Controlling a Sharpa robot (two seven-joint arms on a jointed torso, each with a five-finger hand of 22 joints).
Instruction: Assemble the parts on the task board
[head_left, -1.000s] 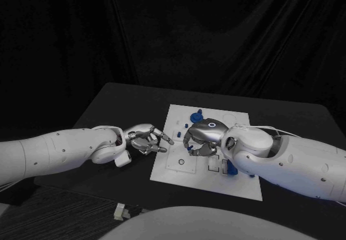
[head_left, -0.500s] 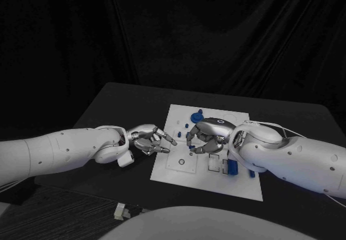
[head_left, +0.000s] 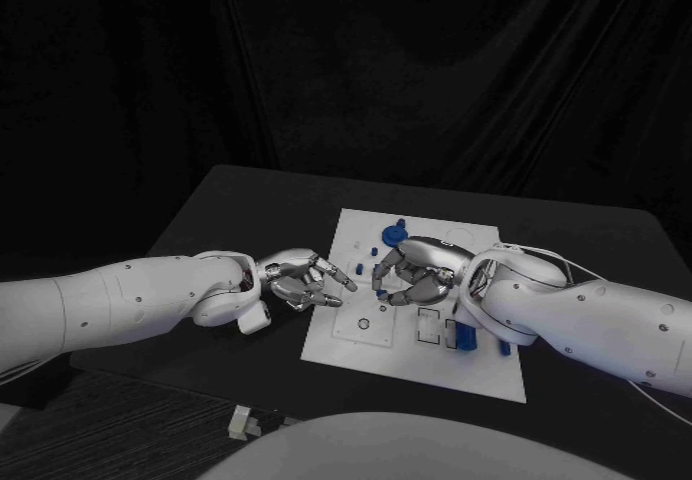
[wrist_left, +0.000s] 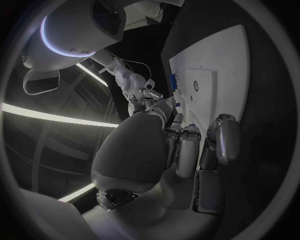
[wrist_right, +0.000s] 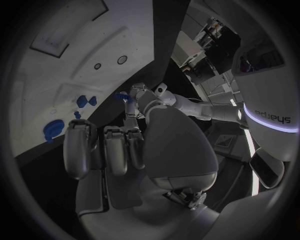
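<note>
Right hand (head_left: 414, 272) hangs over the middle of the white task board (head_left: 361, 345), its fingers curled downward, and the right wrist view shows a small blue part (wrist_right: 123, 97) pinched at its fingertips. Left hand (head_left: 303, 280) hovers at the board's left edge with fingers loosely spread and nothing in them. On the board, a round blue part (head_left: 391, 235) stands near the far end and an upright blue part (head_left: 464, 335) sits just beside the right forearm, near a rectangular slot (head_left: 428, 322).
</note>
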